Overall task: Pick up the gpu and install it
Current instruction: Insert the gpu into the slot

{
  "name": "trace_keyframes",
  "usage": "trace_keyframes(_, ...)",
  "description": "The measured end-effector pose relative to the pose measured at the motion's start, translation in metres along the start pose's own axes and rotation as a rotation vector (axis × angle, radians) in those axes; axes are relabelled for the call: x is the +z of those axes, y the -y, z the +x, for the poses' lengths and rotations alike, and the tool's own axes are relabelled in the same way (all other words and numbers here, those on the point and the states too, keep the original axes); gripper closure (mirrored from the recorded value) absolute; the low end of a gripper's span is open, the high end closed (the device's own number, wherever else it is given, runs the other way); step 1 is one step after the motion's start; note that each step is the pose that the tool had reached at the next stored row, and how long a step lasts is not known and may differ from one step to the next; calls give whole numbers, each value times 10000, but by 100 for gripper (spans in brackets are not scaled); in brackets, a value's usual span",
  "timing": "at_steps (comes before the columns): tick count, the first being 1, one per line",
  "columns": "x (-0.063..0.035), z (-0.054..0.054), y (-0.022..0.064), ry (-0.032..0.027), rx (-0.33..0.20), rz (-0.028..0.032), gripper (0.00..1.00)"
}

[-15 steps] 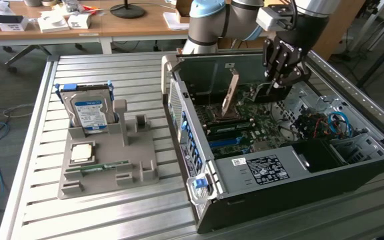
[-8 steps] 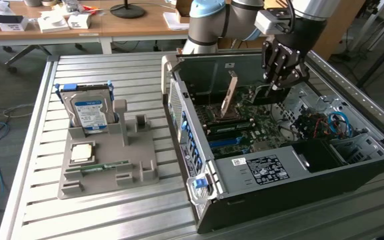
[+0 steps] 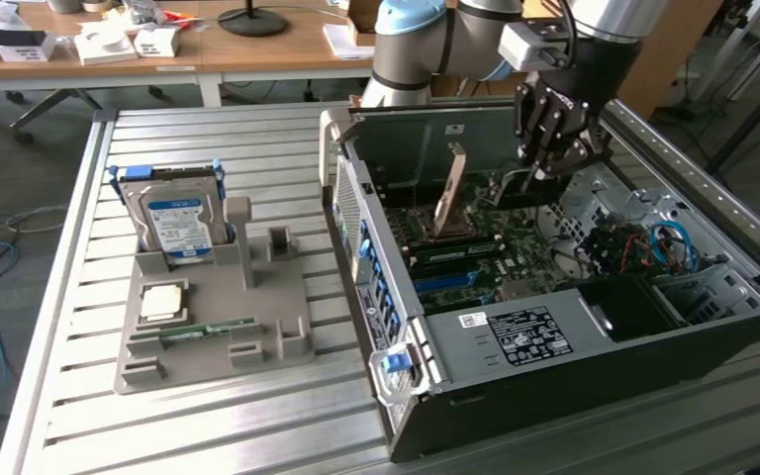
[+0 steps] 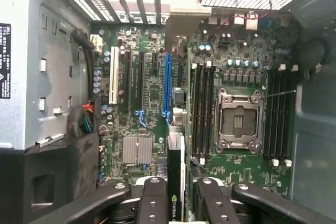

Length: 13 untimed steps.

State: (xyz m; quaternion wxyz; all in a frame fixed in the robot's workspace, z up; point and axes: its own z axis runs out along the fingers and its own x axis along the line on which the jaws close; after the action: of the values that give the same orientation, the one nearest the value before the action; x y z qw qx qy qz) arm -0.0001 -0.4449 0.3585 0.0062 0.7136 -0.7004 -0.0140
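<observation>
The black two-fingered hand (image 3: 546,184) of the arm reaches down into the open dark-grey metal computer case (image 3: 525,386), which lies on its side on the slatted aluminium surface (image 3: 222,416). The hand is closed on the gpu (image 3: 450,193), a thin dark circuit card with a long pale tan metal bracket strip at one end. In the exterior view the strip stands nearly upright over the middle of the green motherboard (image 3: 486,259), while the card's other end runs into the hand.

From the wrist camera the gpu (image 4: 176,171) appears edge-on, clamped between the two black fingers (image 4: 155,198) (a small green logo shows on its near edge). It hangs above the motherboard (image 4: 152,93), lined up alongside the long blue expansion slot (image 4: 167,82) and between that slot and the nearer bank of black memory slots (image 4: 202,108). Whether its lower edge touches the board cannot be told. The square silver processor socket (image 4: 239,121) lies beyond those memory slots, and a small ribbed silver heatsink (image 4: 137,149) sits on the blue slot's other side.

Towards the exterior view's left, well apart from the case, a grey moulded holder (image 3: 268,297) rests on the surface. It carries an upright boxy hard drive with a blue-white label (image 3: 175,223), a flat square pale chip (image 3: 162,302) and a narrow green memory stick (image 3: 202,330) standing on its long edge.
</observation>
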Motion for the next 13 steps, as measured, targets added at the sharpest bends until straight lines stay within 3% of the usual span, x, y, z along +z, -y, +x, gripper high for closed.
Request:
trace_keyframes(7, 84, 1, -26, -5, -24, 126, 74)
trace_keyframes(13, 140, 0, -57, -5, -26, 135, 74)
